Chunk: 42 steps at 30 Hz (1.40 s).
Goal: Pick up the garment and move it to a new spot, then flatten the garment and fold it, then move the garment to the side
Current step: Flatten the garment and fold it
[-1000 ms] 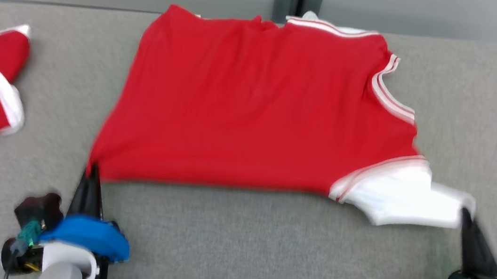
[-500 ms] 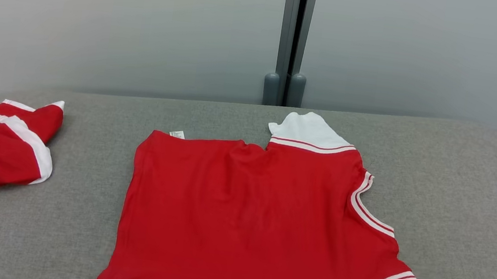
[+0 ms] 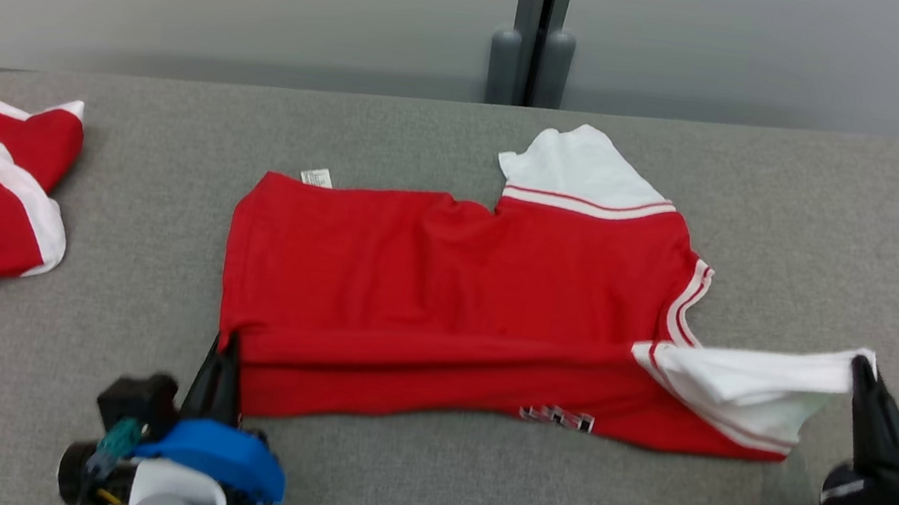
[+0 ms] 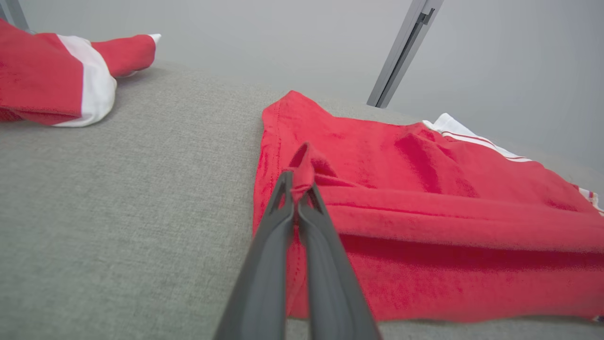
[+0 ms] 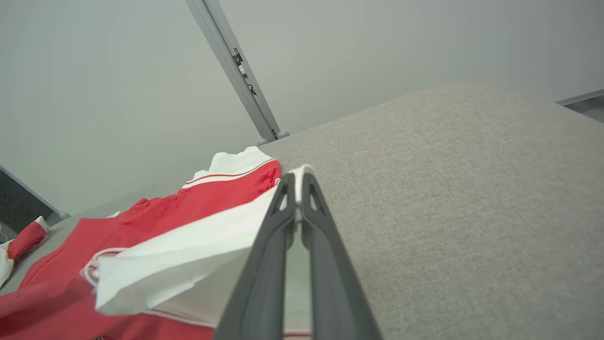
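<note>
My left gripper (image 3: pixel 226 343) is pinched shut on the near left corner of the red jersey shirt with white sleeves (image 3: pixel 455 279). My right gripper (image 3: pixel 861 365) pinches its near white sleeve, held raised. The shirt lies mid-way across the grey fabric-covered bench (image 3: pixel 473 478).

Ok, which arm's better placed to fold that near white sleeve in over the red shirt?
Right, probably: the right gripper is shut on the tip of the white sleeve, while the left gripper pinches the red hem corner of the garment at the opposite end.
</note>
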Available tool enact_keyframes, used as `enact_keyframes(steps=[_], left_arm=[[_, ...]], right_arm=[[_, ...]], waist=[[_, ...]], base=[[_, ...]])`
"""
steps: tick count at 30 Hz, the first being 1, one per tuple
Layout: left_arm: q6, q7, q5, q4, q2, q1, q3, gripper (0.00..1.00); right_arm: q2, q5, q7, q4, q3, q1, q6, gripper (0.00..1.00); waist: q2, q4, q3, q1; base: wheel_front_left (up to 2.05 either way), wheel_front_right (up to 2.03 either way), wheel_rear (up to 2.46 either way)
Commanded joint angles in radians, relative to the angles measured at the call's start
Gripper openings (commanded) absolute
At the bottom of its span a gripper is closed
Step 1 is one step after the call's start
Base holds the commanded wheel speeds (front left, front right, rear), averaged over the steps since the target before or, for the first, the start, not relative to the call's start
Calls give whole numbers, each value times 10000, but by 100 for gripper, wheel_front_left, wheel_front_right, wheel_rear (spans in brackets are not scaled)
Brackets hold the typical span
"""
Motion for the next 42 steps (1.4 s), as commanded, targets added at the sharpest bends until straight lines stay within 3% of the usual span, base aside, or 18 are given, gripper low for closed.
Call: enact_keyframes(steps=[1, 8, 14, 15, 16, 17, 18, 19, 30, 39, 40, 41, 42], left_arm=[[84, -27, 29, 324, 10, -644, -242, 0], [332, -25, -188, 1079, 13, -2293, -778, 0], [711, -27, -348, 1058, 8, -2749, -878, 0], [767, -25, -343, 1033, 5, -2727, -867, 0], [816, -25, -315, 1014, 10, -2672, -826, 0], [850, -27, -295, 971, 16, -2591, -770, 14], [900, -27, -283, 876, 17, -2508, -713, 67], [899, -25, -282, 806, 14, -2404, -678, 100], [812, -25, -903, 19, 6, -1024, -535, 100], [975, 7, -1542, 1381, 6, -922, -1212, 100], [926, 27, -1692, 1655, -7, -955, -1349, 93], [921, 45, -1787, 1855, -17, -1001, -1488, 43], [904, 64, -1882, 2024, -20, -1089, -1582, 0]], right_arm=[[-52, -185, -52, 412, 60, -787, -5, 0], [117, -643, -51, 1652, 311, -2988, -3, 0], [240, -730, -51, 2237, 660, -3761, -4, 0], [264, -683, -51, 2257, 647, -3791, -4, 6], [285, -657, -51, 2268, 643, -3806, -4, 74], [339, -566, -51, 2201, 615, -3806, -4, 100], [332, -543, -51, 2100, 536, -3773, -4, 100], [313, -526, -51, 2017, 457, -3689, -4, 100], [368, -745, -45, 966, -167, -2042, -4, 100], [577, -1052, -45, 1418, -133, -1178, -4, 100], [589, -1149, -45, 1530, -61, -1200, -4, 100], [613, -1228, -46, 1686, 5, -1240, -4, 100], [652, -1288, -45, 1832, 79, -1312, -4, 100]], waist=[[-2, 265, 558, -4], [-2, 271, 1564, -4], [-2, 309, 1781, -4], [-2, 317, 1772, -4], [-2, 324, 1752, -4], [-2, 321, 1720, -4], [-2, 315, 1678, -4], [-2, 309, 1618, -4], [-2, 236, 1151, -4], [-2, 68, 1209, -4], [-2, 69, 1231, -4], [-2, 73, 1268, -4], [-2, 80, 1292, -4]], base=[[0, 0, 0], [0, 0, 0], [0, 0, 0], [0, 0, 0], [0, 0, 0], [0, 0, 0], [0, 0, 0], [0, 0, 0], [0, 0, 0], [0, 0, 0], [0, 0, 0], [0, 0, 0], [0, 0, 0]])
